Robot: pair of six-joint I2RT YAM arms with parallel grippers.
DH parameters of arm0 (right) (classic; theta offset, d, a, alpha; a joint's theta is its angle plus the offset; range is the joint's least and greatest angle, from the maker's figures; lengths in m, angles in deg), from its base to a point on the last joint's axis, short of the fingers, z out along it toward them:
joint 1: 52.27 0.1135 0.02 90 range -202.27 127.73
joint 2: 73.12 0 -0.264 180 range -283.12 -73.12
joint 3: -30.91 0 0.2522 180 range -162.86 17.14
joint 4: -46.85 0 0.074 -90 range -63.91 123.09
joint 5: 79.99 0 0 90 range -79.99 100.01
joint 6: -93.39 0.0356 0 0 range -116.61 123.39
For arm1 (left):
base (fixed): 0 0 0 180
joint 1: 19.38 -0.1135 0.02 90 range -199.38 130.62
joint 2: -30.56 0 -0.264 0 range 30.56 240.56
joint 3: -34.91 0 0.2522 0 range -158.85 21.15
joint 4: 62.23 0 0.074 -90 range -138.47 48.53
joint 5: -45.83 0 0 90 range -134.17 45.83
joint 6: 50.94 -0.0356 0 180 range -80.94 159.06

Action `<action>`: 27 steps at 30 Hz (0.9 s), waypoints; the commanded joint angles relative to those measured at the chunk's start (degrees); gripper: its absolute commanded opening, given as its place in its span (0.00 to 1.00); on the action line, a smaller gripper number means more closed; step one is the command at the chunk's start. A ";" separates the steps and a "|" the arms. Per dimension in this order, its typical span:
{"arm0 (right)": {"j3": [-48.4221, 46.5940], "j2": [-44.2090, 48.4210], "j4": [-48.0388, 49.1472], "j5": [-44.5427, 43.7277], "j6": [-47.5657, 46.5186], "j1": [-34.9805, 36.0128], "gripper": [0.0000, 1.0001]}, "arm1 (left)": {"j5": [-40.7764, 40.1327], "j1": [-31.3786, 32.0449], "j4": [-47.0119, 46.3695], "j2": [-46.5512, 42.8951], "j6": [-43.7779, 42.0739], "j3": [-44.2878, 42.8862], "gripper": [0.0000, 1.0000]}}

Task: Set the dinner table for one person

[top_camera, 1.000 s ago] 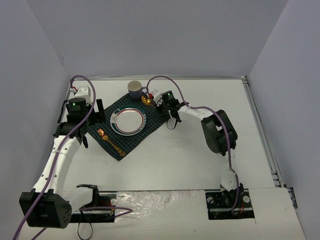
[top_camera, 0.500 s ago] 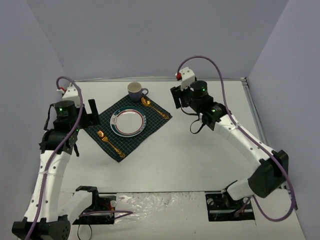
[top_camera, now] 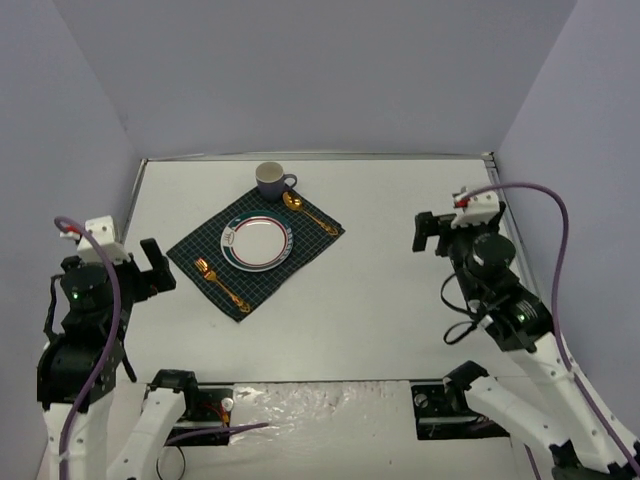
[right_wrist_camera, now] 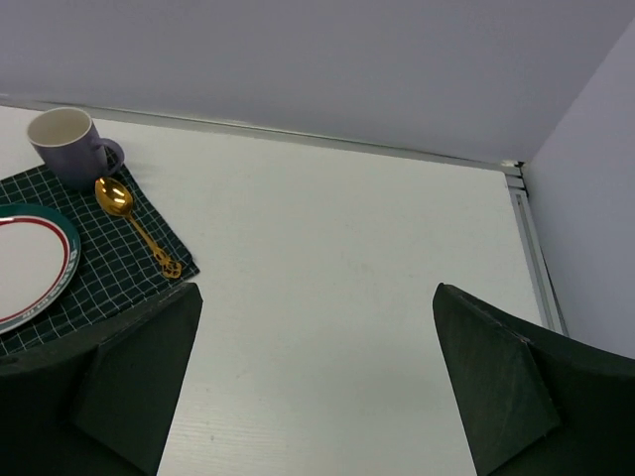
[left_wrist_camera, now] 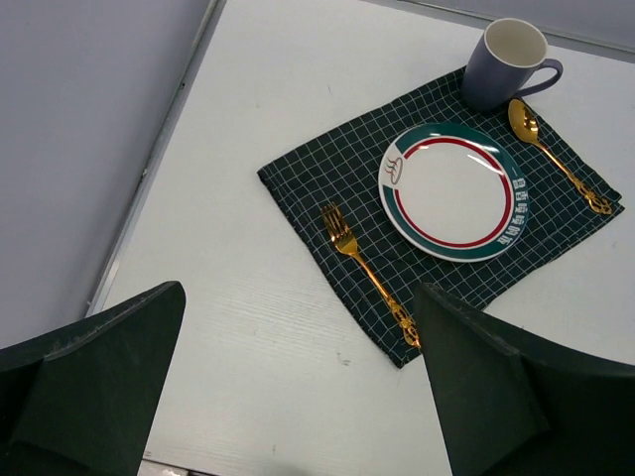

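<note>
On the white dinner table lies a dark green checked cloth, set as a diamond. A green-and-red-rimmed plate rests at its middle. A gold fork lies left of the plate, a gold spoon right of it, and a lilac mug stands at the far corner. My left gripper hangs open above the table's left side, well short of the fork. My right gripper hangs open far right of the spoon. Nothing is between either pair of fingers.
Grey walls close in the table on three sides. Thin metal rails run along its right and far edges. The arm bases and cables sit at the near edge.
Both arms have pulled back from the cloth and risen. The right gripper has opened and left the spoon lying on the cloth.
</note>
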 commanded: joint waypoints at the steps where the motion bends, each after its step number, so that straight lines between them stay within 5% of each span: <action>1: 2.97 9.24 -0.12 -5.74 4.01 0.08 1.00 | -3.28 -0.18 2.98 -3.68 -0.25 0.70 0.97; 11: 9.48 20.49 -2.84 -10.99 6.19 0.15 1.00 | -6.64 0.17 3.20 -7.26 1.76 2.47 0.97; 27: 11.90 24.99 -3.02 -13.76 10.23 0.15 1.00 | -7.97 1.02 3.02 -8.53 2.35 2.80 0.97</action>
